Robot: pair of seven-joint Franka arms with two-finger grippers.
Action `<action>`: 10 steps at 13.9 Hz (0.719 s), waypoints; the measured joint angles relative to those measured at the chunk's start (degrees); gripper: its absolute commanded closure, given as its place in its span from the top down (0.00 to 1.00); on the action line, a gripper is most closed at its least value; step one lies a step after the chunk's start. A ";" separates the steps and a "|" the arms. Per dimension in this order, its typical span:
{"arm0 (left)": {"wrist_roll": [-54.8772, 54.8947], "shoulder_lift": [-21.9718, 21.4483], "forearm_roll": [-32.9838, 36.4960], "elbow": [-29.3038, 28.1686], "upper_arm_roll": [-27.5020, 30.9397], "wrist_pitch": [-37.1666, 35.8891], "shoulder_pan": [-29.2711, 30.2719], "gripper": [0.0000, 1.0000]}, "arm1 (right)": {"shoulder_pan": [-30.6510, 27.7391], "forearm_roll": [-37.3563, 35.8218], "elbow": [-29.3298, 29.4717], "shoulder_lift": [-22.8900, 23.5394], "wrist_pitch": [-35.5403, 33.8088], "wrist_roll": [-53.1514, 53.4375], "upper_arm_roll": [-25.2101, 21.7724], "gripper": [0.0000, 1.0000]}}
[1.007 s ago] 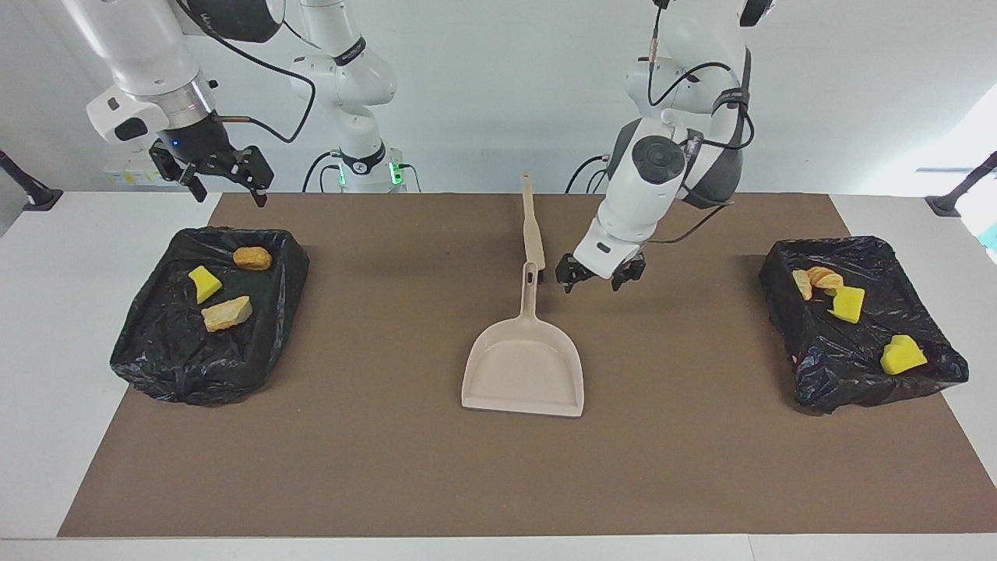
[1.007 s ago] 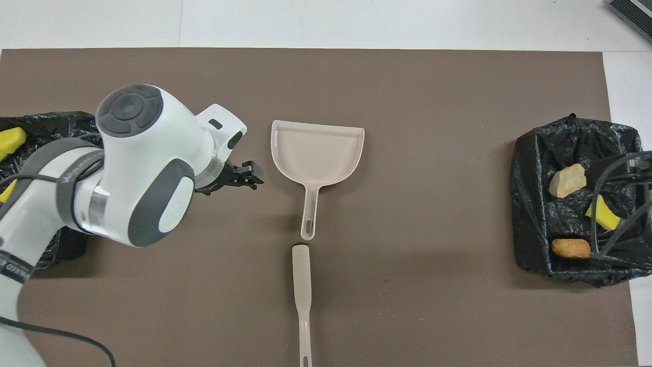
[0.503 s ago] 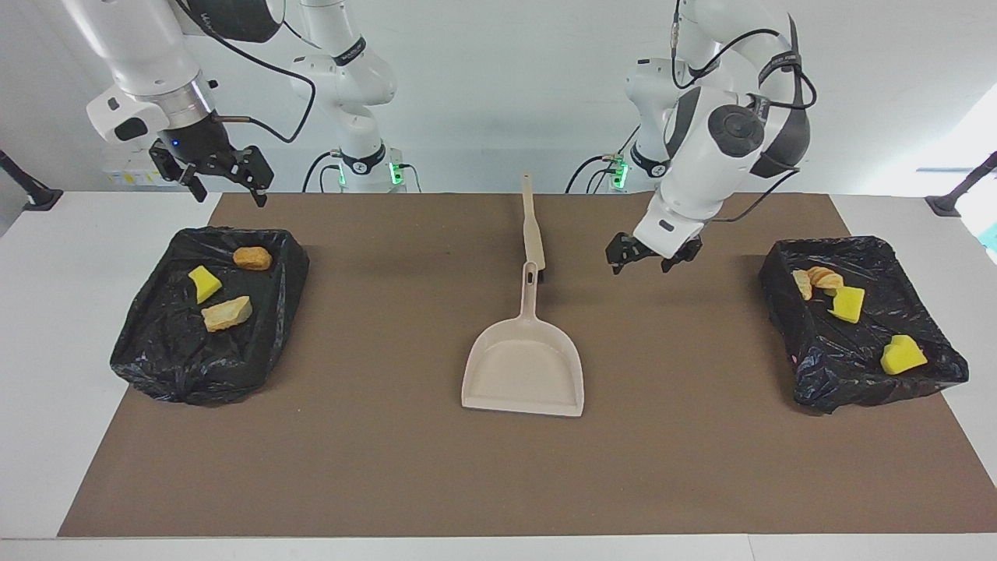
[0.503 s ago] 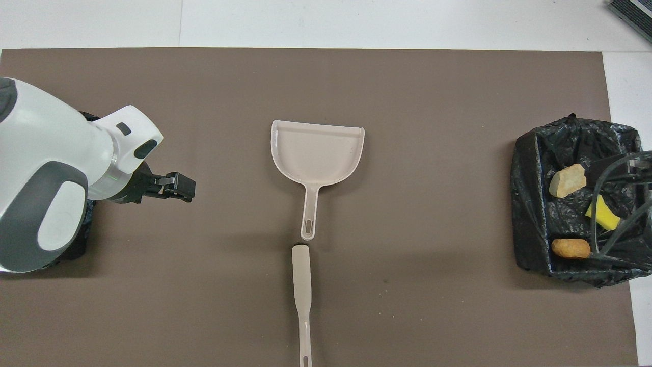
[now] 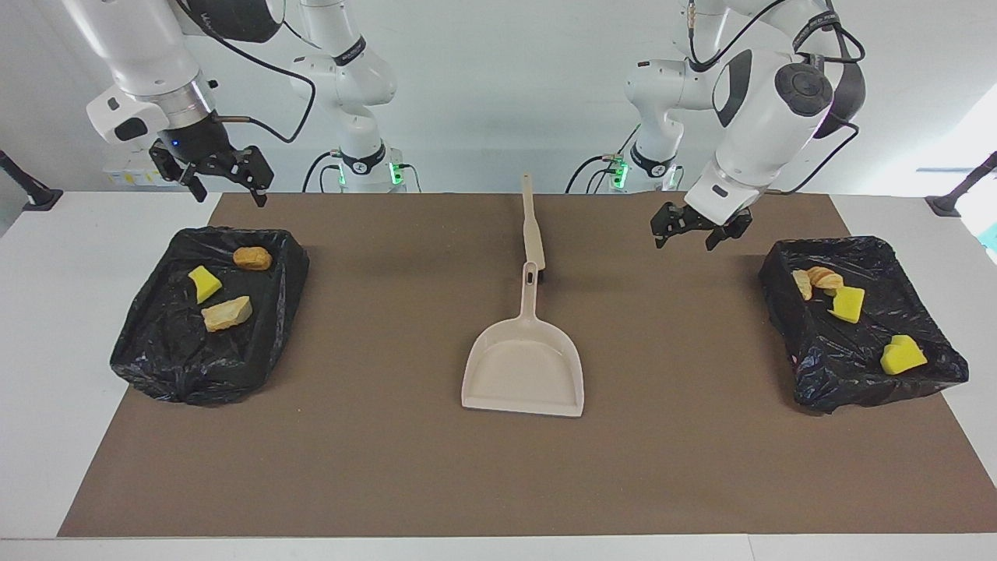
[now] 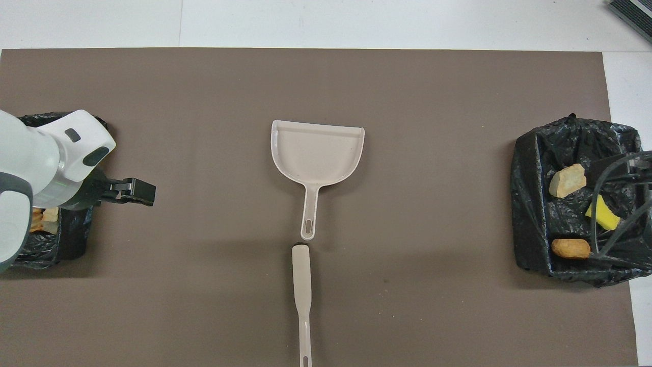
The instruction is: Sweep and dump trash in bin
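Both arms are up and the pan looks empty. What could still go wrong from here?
1. The left gripper hangs open above the mat beside a bin; a low sweep might snag its black liner.
2. The brush lies end to end with the dustpan handle, so grabbing one could nudge the other.
3. The right gripper waits above the other bin.

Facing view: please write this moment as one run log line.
left gripper: open, above mat | right gripper: open, waiting | dustpan: empty | trash: in bins
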 measured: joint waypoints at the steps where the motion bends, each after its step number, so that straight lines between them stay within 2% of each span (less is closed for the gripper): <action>1: 1.49 -0.22 0.04 0.03 -0.01 -0.03 1.05 1.00 | 0.00 0.00 0.00 0.00 0.00 0.00 0.00 1.00; 5: 6.19 -1.59 1.09 0.93 0.06 -0.24 4.41 1.00 | 0.00 0.00 0.00 0.00 0.00 0.00 0.00 1.00; 10: 9.46 -2.52 1.34 8.04 0.12 -6.35 8.08 1.00 | 0.00 0.00 0.00 0.00 0.00 0.00 0.00 1.00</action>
